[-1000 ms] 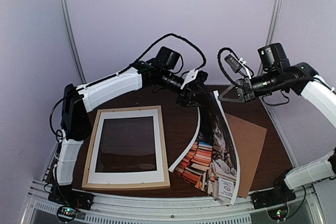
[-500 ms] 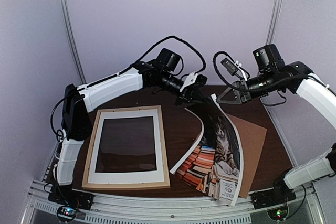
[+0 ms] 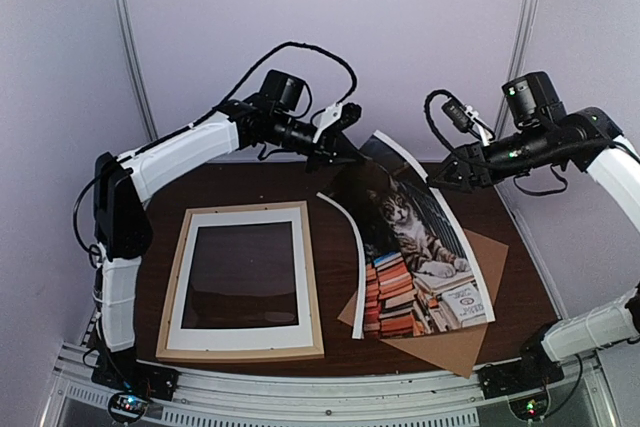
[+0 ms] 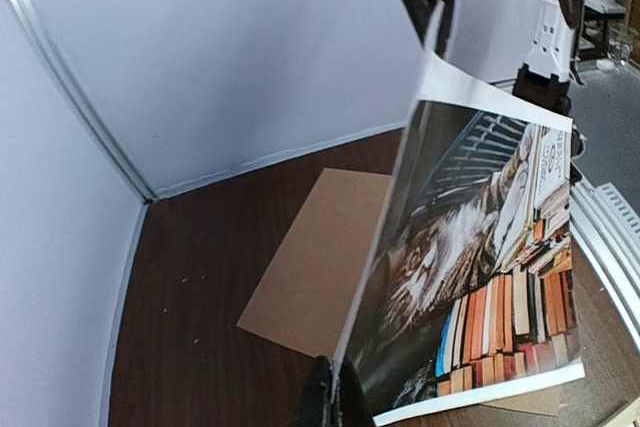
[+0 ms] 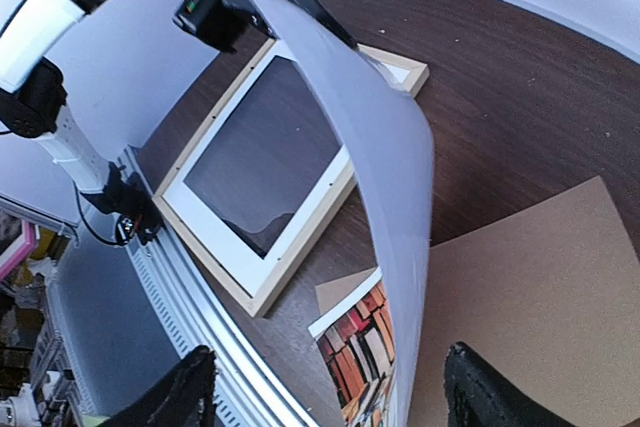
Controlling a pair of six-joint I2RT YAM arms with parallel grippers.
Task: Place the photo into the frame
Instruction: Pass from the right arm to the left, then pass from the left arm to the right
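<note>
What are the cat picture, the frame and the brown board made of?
The photo looks like thin printed paper, because it curls and bends under its own weight. The frame seems to be pale, unpainted wood in thin strips. The brown board lies flat and looks matte, so it may be cardboard or fibreboard; I can't tell which.

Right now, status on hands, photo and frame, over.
Left hand shut on photo, top edge; print raised, curling. Right hand open, holding nothing. Frame flat at left, nothing over it.

Robot lab cell: plain white walls (image 3: 420,37), dark table (image 3: 240,185), aluminium base rail (image 3: 300,387).
</note>
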